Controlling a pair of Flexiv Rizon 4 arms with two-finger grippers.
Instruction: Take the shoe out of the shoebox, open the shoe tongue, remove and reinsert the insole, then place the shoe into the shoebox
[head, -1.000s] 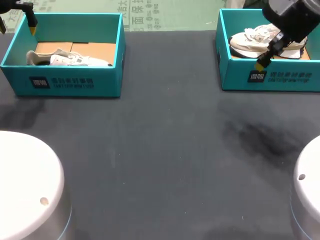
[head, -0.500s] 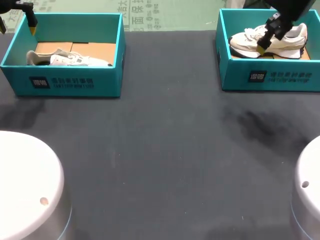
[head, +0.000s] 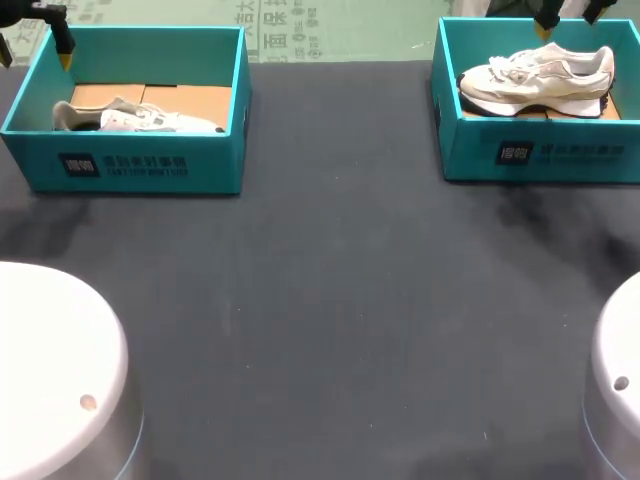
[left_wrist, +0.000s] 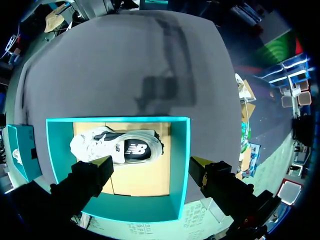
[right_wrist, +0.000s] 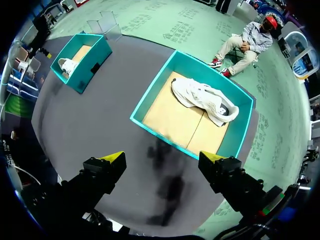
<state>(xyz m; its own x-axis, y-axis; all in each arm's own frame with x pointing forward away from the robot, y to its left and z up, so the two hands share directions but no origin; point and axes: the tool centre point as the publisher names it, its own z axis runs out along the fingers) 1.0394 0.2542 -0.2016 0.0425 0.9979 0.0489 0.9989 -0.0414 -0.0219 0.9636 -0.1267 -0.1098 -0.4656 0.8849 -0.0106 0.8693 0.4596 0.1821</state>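
Right gripper (right_wrist: 161, 157), fingers spread and empty, hangs well clear of the shoebox (right_wrist: 152, 85); a sound lift likely means straddling the shoe (right_wrist: 202, 100) at midfoot.

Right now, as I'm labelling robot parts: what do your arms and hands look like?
The left hand and right hand each have two blocky black fingers ending in wedge-shaped bright yellow tips. The arm bases are smooth white domes with grey lower bands.

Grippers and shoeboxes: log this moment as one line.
left gripper: open, over left teal cardboard shoebox | right gripper: open, empty | cream sneaker: inside right teal shoebox
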